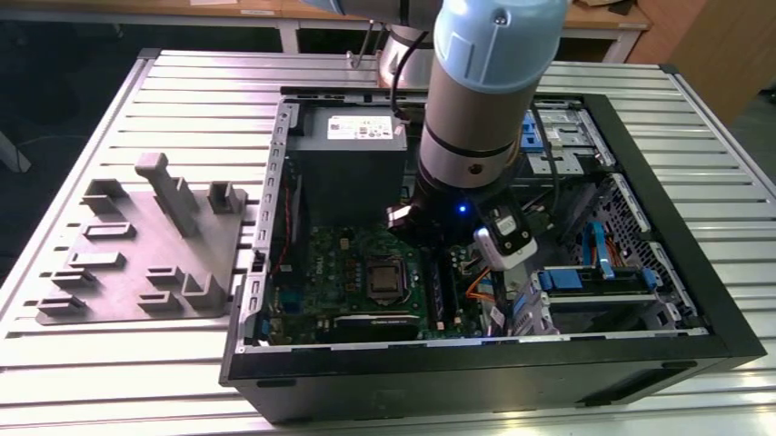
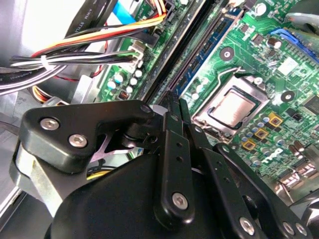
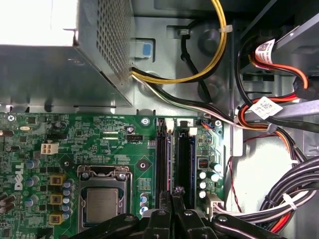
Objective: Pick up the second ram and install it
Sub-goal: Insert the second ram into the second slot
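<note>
The second ram (image 3: 172, 154) appears edge-on in the first wrist view as a thin blue-green strip. It lies between two long black slots (image 3: 162, 159) (image 3: 185, 159) of the green motherboard (image 3: 89, 139). It runs straight into the tips of my gripper (image 3: 173, 193), whose black fingers (image 3: 164, 219) are pressed together on it. My gripper (image 2: 175, 102) also shows in the second wrist view, fingers closed, low over the slot row beside the processor socket (image 2: 234, 107). In the exterior view my arm (image 1: 467, 182) reaches down into the open computer case (image 1: 679, 272) and hides the hand.
A silver power supply (image 1: 352, 136) sits at the case's far end. Cable bundles (image 3: 279, 199) run close beside the slots. A blue-tabbed drive cage (image 1: 594, 282) lies on the exterior view's right. A grey fixture plate (image 1: 145, 245) lies on the slatted table outside the case.
</note>
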